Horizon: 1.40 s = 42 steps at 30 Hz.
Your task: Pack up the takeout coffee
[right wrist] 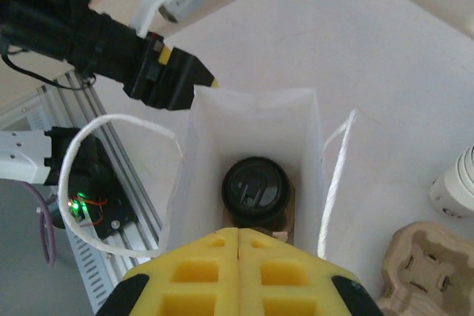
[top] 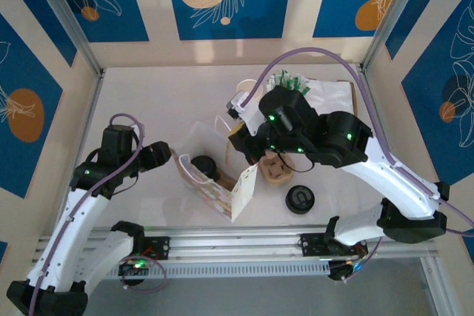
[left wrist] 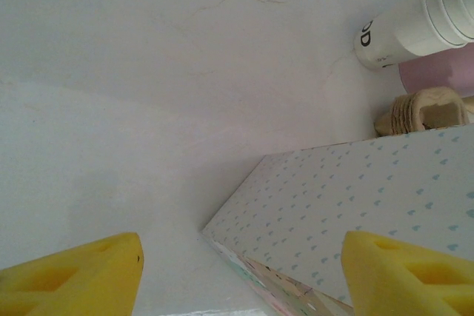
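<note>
The takeout coffee (right wrist: 255,189), a cup with a round black lid, stands at the bottom of an open white paper bag (right wrist: 307,131). From above, the coffee (top: 201,164) shows inside the bag (top: 215,192) at mid-table. My right gripper (right wrist: 238,233) is shut, hovering above the bag's mouth just short of the cup. In the top view the right gripper (top: 246,150) sits at the bag's right edge. My left gripper (left wrist: 241,251) is open beside the bag's dotted outer wall (left wrist: 363,205), not touching it. The left gripper (top: 167,152) is at the bag's left side.
A pulp cup carrier (top: 278,171) lies right of the bag, and a loose black lid (top: 300,198) lies nearer the front rail. A stack of lidless cups (left wrist: 415,24) lies behind the bag. White paper (top: 329,95) and green packets (top: 287,79) sit at the back.
</note>
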Each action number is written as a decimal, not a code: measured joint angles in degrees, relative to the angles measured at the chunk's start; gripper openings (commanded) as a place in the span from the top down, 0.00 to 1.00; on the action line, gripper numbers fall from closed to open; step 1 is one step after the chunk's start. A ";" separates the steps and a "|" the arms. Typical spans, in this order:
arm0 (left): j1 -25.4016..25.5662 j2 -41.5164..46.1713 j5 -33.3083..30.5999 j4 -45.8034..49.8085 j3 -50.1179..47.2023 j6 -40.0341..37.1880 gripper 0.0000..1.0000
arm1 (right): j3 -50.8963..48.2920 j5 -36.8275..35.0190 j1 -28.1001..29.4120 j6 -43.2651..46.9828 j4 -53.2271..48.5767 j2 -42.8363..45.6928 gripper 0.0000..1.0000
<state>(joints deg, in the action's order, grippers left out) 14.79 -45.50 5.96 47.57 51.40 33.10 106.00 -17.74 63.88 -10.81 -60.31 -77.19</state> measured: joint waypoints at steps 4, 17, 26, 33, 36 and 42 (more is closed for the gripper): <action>0.00 0.07 0.02 -0.37 -0.31 0.31 0.29 | -0.07 -0.22 0.02 -0.26 -2.27 -2.75 1.00; 0.00 0.44 0.02 -0.68 -1.33 1.05 0.29 | -1.22 -3.56 1.27 -2.40 -7.23 -8.41 0.80; 0.00 0.42 0.04 -1.07 -1.44 1.05 0.29 | -0.76 -6.40 3.50 -2.73 -8.39 -8.66 0.74; 0.00 0.44 0.04 -1.46 -1.53 1.05 0.29 | -1.03 -13.29 4.98 -0.74 -3.50 -4.85 0.74; 0.00 0.42 0.07 -1.62 -1.66 1.05 0.28 | -4.98 -16.94 4.87 1.09 3.08 1.79 0.73; 0.00 0.31 0.04 -1.84 -1.81 1.03 0.28 | -9.46 -19.65 -8.76 3.56 14.73 13.16 0.61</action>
<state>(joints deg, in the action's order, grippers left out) 14.79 -45.19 6.00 45.74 49.58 34.13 96.53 -37.39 55.11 -7.25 -45.58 -64.03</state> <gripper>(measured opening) 0.716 0.351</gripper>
